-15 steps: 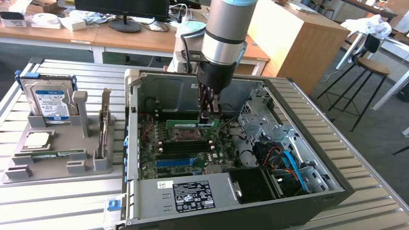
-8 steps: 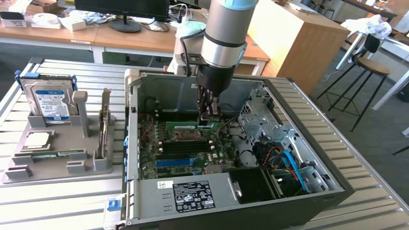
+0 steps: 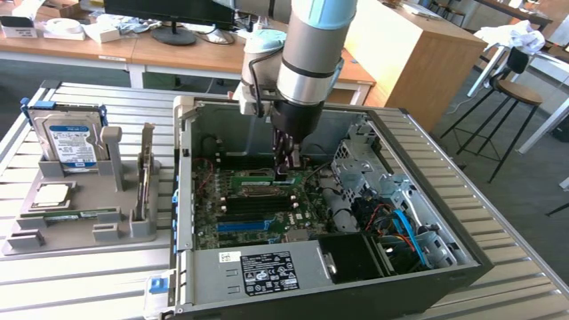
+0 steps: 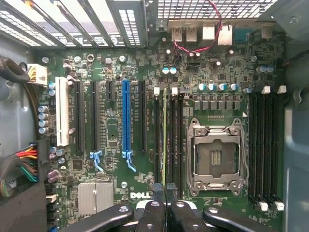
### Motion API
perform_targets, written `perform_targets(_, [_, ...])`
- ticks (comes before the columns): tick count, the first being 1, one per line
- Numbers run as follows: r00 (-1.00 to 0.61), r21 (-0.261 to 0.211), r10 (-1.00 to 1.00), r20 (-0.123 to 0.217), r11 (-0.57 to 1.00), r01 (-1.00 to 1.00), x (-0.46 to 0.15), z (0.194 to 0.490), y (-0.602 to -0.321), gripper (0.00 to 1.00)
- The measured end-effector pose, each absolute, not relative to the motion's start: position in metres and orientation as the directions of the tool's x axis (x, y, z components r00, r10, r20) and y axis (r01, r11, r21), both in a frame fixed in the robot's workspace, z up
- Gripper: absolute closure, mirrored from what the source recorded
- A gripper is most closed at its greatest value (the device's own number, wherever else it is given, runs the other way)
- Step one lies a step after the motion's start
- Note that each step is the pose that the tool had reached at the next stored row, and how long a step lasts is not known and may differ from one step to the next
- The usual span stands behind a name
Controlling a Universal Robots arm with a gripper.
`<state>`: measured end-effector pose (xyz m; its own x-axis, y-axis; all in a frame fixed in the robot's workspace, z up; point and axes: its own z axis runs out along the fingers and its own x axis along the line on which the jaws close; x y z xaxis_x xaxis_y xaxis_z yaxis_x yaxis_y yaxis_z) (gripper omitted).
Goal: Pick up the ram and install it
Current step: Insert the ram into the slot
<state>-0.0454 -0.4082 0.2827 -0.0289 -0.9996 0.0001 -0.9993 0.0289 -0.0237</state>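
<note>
The place is recognised as a robotics lab set up in an office-like room. At twelve o'clock in the exterior view a robot arm (image 3: 311, 60) is seen reaching into an open computer case (image 3: 400, 293), which is laid on a slatted metal table (image 3: 89, 280). At nine o'clock a hard drive (image 3: 71, 140) is kept in a grey parts holder (image 3: 98, 230). Wooden desks (image 3: 191, 60) with a monitor (image 3: 164, 10) are placed at eleven o'clock, and a stool (image 3: 516, 93) at two o'clock.

Arm (image 3: 307, 60) inside open computer case (image 3: 400, 293).
Fingers (image 3: 284, 163) closed above motherboard (image 3: 258, 207) inside it; grey tray (image 3: 89, 200) beside it on desk (image 3: 71, 287).
</note>
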Motion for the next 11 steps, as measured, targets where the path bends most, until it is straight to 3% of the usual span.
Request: perform_targets(11, [-0.029, -0.024, -1.0, 0.0, 0.029, -0.999, -0.0437, 0.279, -0.4082, 0.89])
